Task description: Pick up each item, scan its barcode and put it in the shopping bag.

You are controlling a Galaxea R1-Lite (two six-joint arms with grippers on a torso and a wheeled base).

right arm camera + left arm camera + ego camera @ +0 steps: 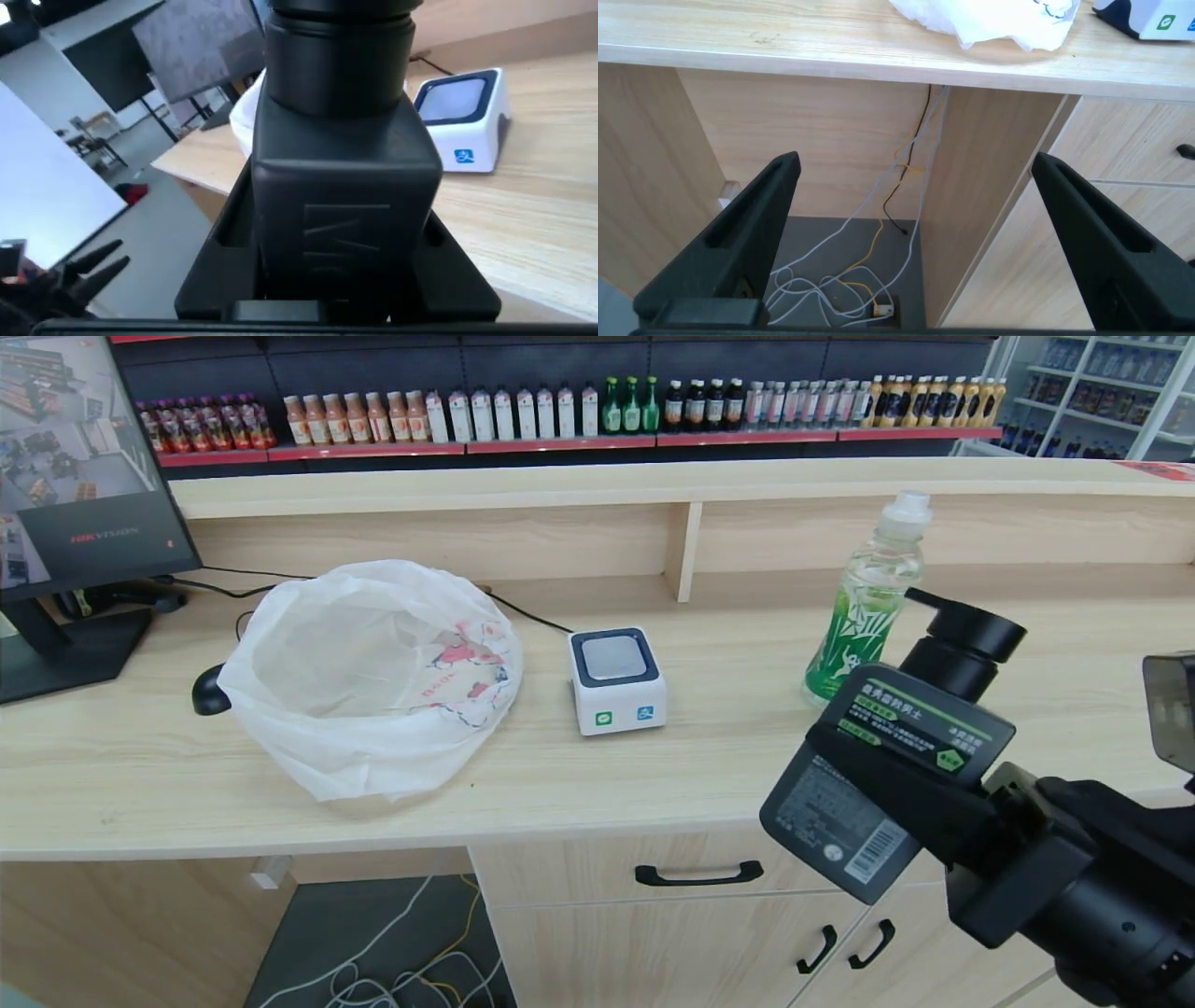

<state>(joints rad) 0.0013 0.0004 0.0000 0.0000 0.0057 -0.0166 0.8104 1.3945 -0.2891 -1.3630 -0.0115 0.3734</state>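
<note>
Two bottles, head view: black pump bottle (924, 719) clamped tilted in right gripper (896, 784), off counter (653, 775) front edge; green bottle (864, 607) upright on counter; scanner (617, 679) between it and open shopping bag (373, 672). Left wrist view: left gripper (915, 163) spread wide, in front of counter. Right wrist view: black pump bottle gripped, scanner beyond.

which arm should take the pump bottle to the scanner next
Right: the right gripper holds the black pump bottle right of the scanner; the left gripper, jaws open, sits in front of the counter.

The pump bottle (840, 803) is matt plastic, shopping bag (373, 681) crinkly plastic, counter (709, 775) smooth wood
</note>
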